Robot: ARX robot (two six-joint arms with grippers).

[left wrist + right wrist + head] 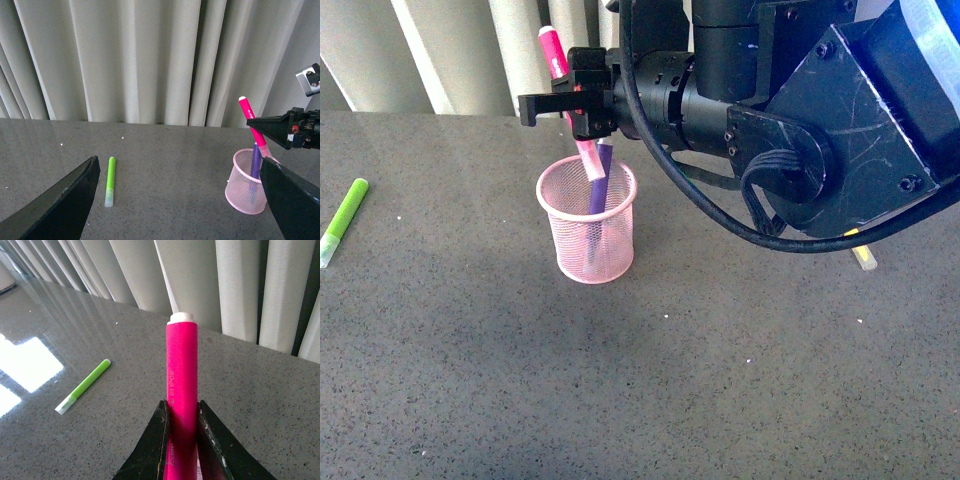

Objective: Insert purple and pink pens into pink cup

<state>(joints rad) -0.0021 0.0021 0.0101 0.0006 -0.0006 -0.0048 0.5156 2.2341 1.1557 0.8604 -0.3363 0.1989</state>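
Note:
The pink cup (587, 231) stands on the grey table, mid-left in the front view. The purple pen (599, 180) stands inside it, leaning on the rim. My right gripper (582, 103) is shut on the pink pen (556, 55) and holds it tilted above the cup, its clear-capped lower end (588, 160) at the rim. In the right wrist view the pink pen (181, 370) sits clamped between the fingers (156, 440). My left gripper (180, 200) is open and empty; its view shows the cup (247, 182), purple pen (256, 159) and pink pen (252, 125) at its right.
A lime-green marker (344, 219) lies at the table's left; it also shows in the left wrist view (110, 181) and the right wrist view (83, 386). A yellow marker (863, 256) lies partly hidden under my right arm. Curtains hang behind the table.

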